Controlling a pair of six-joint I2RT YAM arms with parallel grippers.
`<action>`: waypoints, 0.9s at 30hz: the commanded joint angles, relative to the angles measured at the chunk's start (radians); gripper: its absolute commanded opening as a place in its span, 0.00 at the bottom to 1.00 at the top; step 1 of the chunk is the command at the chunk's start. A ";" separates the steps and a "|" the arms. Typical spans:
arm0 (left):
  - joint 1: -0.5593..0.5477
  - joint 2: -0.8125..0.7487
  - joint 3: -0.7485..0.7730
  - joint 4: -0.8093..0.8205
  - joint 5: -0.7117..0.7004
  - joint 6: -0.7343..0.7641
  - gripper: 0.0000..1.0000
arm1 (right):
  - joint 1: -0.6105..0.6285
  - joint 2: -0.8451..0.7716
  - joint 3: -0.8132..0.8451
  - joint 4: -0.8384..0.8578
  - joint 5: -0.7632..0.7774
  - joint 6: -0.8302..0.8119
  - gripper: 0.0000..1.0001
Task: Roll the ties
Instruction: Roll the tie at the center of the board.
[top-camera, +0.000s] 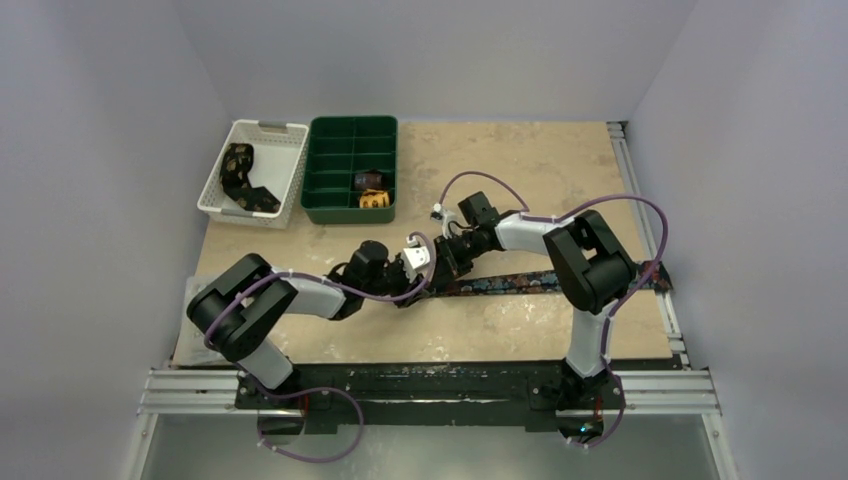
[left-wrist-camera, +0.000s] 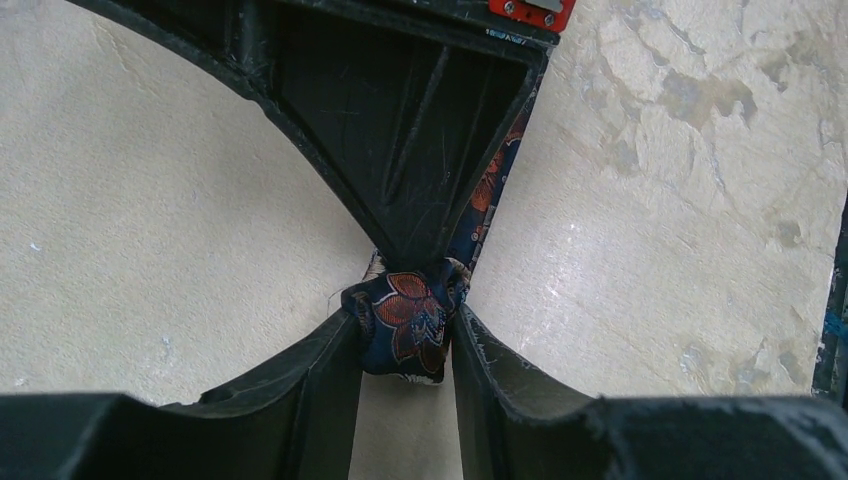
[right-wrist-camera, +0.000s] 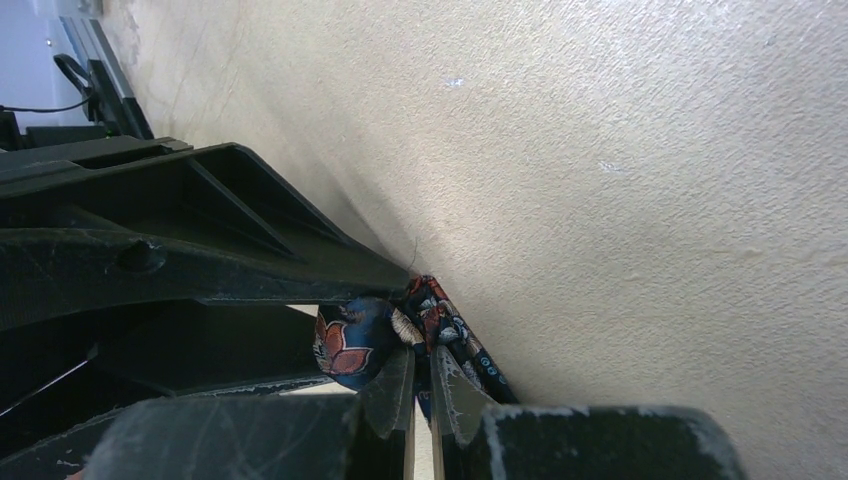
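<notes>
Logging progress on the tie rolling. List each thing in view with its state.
navy tie: one end wound into a small roll, the rest flat on the table.
left gripper: fingers closed on the roll.
right gripper: fingers shut on the tie beside the roll.
white basket: holds a loose black-and-gold tie.
green tray: a yellow roll and a dark roll in adjoining compartments.

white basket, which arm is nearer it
Left. The left arm lies just on the near side of the white basket; the right arm stands further off to its right.
</notes>
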 joint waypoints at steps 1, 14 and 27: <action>-0.024 -0.027 -0.030 0.140 0.110 -0.022 0.36 | 0.018 0.047 -0.025 -0.006 0.154 -0.067 0.00; -0.024 -0.053 -0.083 0.171 0.023 0.025 0.58 | -0.005 -0.121 -0.037 0.021 0.205 -0.062 0.00; -0.016 0.004 -0.058 0.215 0.047 0.037 0.66 | 0.013 -0.185 -0.110 0.080 0.206 0.004 0.00</action>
